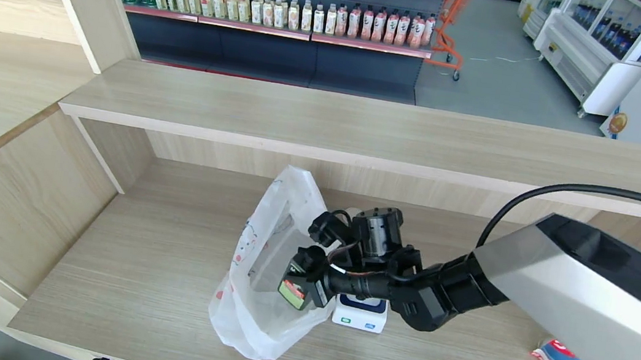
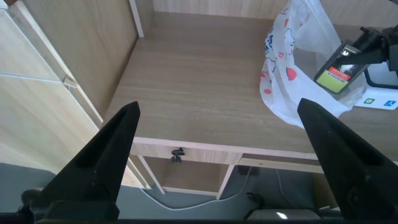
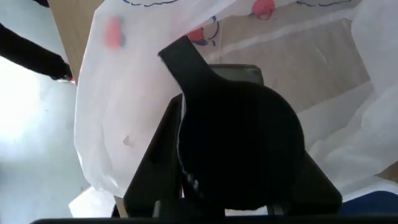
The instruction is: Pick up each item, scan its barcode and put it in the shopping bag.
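1. Nearest, the left gripper (image 2: 219,109) hung at the near edge of the counter (image 1: 158,282) with its two fingers spread wide and nothing between them, well apart from the bag.
2. The counter was pale wood-grain board, walled by a panel of the same board on the robot's left.
3. In the middle of it stood the shopping bag (image 1: 252,320), thin white plastic printed with red spots and blue line drawing, its mouth facing up.
4. The right gripper (image 1: 303,286) was at the bag's mouth, clenched on a dark item (image 1: 291,294). The item hung inside the bag's right side, below the rim.
5. The item's label (image 2: 337,73) had a red band above a green one; its writing was too small to read.
6. Just beside the bag, on the robot's right, sat a white scanner (image 1: 361,318) with a blue top and a small green mark on its front.
7. Farther right, near the counter's edge, lay a blue, red and white packet (image 1: 560,359); its print was unreadable.
8. Behind rose a raised ledge (image 1: 364,127) of the same wood.
9. Beyond it, across a grey floor, store shelves (image 1: 280,13) held rows of bottles. An orange trolley (image 1: 455,24) stood at their end, and glass-fronted coolers (image 1: 599,37) stood to the right.
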Available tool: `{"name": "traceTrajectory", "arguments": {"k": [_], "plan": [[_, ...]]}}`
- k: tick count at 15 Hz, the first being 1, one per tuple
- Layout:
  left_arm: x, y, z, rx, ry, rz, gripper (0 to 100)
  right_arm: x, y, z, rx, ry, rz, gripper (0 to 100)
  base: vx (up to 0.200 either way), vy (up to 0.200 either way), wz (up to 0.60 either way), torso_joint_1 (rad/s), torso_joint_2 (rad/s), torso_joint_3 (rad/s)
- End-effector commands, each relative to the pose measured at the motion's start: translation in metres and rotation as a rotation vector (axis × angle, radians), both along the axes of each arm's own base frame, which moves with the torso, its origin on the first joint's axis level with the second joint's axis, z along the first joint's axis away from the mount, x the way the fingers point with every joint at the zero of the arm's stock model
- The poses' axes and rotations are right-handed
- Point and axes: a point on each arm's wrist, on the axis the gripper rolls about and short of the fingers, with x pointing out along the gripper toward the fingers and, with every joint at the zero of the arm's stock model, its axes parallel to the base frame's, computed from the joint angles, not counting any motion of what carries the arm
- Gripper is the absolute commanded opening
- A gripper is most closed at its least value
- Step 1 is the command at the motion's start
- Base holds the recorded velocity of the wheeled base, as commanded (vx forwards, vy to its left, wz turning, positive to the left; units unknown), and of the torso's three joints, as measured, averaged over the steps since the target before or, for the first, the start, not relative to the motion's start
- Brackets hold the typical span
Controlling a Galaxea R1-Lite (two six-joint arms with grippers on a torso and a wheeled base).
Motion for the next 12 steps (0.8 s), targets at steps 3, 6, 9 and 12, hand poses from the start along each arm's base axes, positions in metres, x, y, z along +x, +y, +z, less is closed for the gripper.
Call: {"name": "traceTrajectory", "arguments": {"k": [3,6,9,12], "plan": [[0.0,0.0,0.0,-0.001,-0.001,0.0,100,0.004,0.001,-0.015,-0.092,-0.138,0.08,0,0.0,0.0,0.0,0.0,0.0,0.0],[0.0,0.0,0.0,-0.001,-0.001,-0.001,100,0.005,0.0,-0.018,-0.091,-0.158,0.089,100,0.0,0.0,0.0,0.0,0.0,0.0],[0.0,0.0,0.0,-0.001,-0.001,-0.001,100,0.007,-0.003,-0.003,0.072,0.033,-0.031,100,0.0,0.0,0.0,0.0,0.0,0.0],[0.0,0.0,0.0,-0.001,-0.001,0.0,100,0.007,-0.02,0.031,0.287,0.286,-0.208,100,0.0,0.0,0.0,0.0,0.0,0.0]]}}
